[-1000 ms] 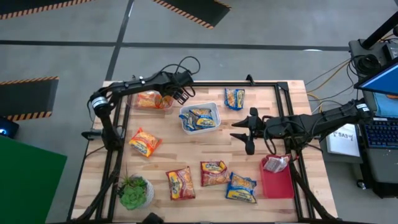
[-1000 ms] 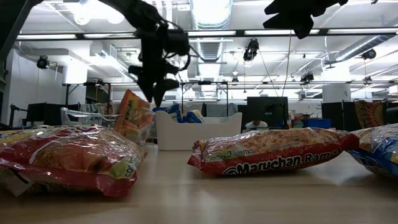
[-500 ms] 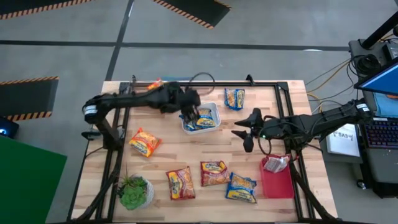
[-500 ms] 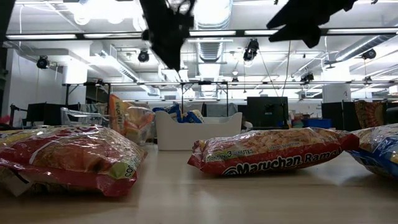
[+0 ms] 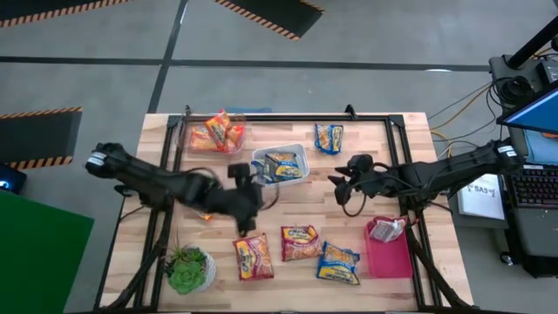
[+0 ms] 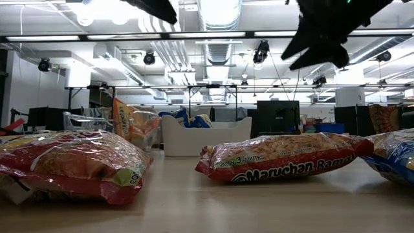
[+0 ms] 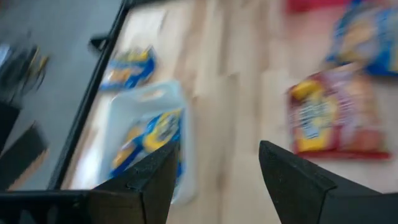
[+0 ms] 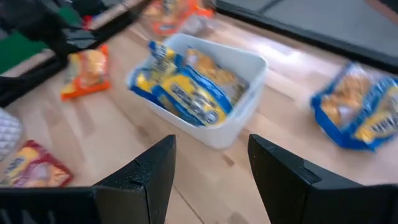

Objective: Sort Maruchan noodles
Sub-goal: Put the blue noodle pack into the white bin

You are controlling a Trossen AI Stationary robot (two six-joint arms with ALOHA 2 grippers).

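The surface (image 5: 288, 214) is seen to be pale wood laid in planks, with a smooth, faintly sheened finish, and it is edged by a dark metal frame (image 5: 375, 118). The noodle packets (image 6: 281, 165) are wrapped in crinkly plastic film, glossy enough that highlights are caught along the creases. The white bin (image 8: 239, 93) is made of smooth moulded plastic with a dull sheen; a clear bin (image 5: 205, 139) is formed of transparent plastic, and a pink bin (image 5: 388, 257) of opaque matt plastic. The fingers (image 8: 280, 177) of the right claw (image 8: 211, 177) are finished in matt black plastic, as are those of the left claw (image 7: 214, 186)
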